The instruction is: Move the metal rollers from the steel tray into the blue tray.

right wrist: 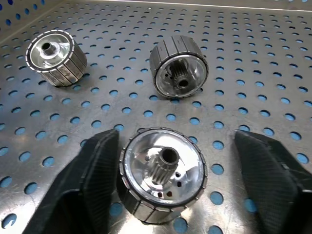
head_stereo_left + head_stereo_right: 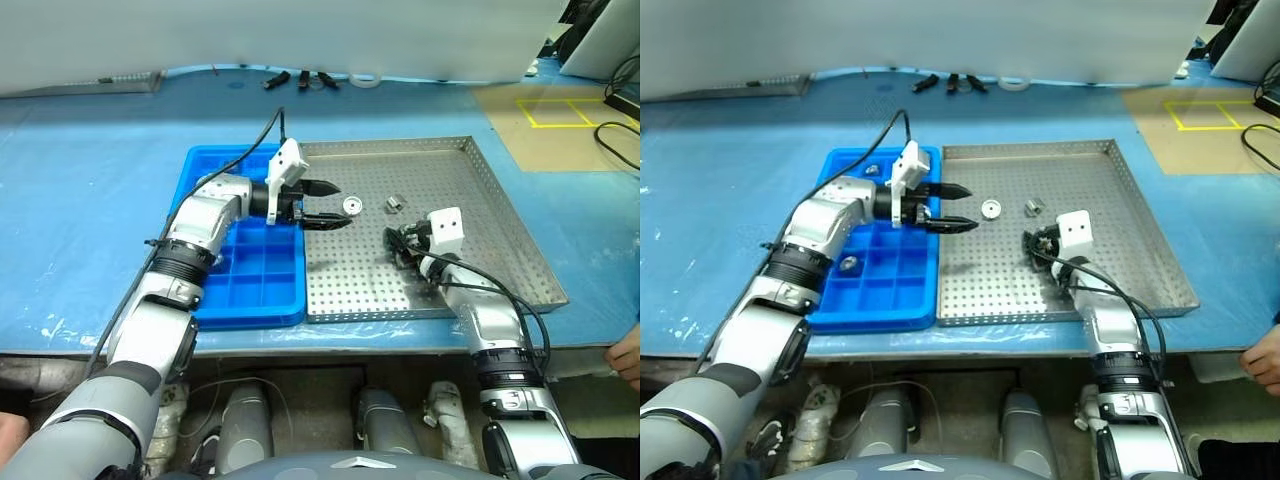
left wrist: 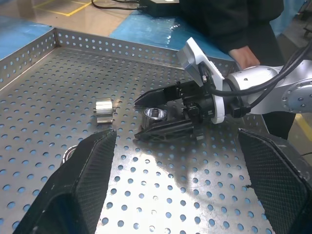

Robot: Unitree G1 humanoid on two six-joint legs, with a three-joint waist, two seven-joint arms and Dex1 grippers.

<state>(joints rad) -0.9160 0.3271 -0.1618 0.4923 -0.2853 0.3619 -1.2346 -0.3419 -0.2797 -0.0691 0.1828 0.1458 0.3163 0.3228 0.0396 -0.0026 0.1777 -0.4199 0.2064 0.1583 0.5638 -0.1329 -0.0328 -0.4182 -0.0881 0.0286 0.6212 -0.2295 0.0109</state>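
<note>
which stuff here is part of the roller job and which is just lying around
Job:
metal rollers
steel tray
blue tray
right gripper, open around a roller
left gripper, open

Lying about:
dark tools on the table's far edge
black cable
yellow tape square
person's hand

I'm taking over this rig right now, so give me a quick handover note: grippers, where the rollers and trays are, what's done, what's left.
Left gripper: open, empty, hovering over the steel tray near its edge by the blue tray.
Right gripper: open, low over the steel tray, its fingers either side of one roller, not closed on it.
Two other rollers lie loose on the steel tray: one near the left gripper, one beside it.
Done: at least two rollers already sit in blue tray compartments.
Left: grip the straddled roller, move it, then the other two.
</note>
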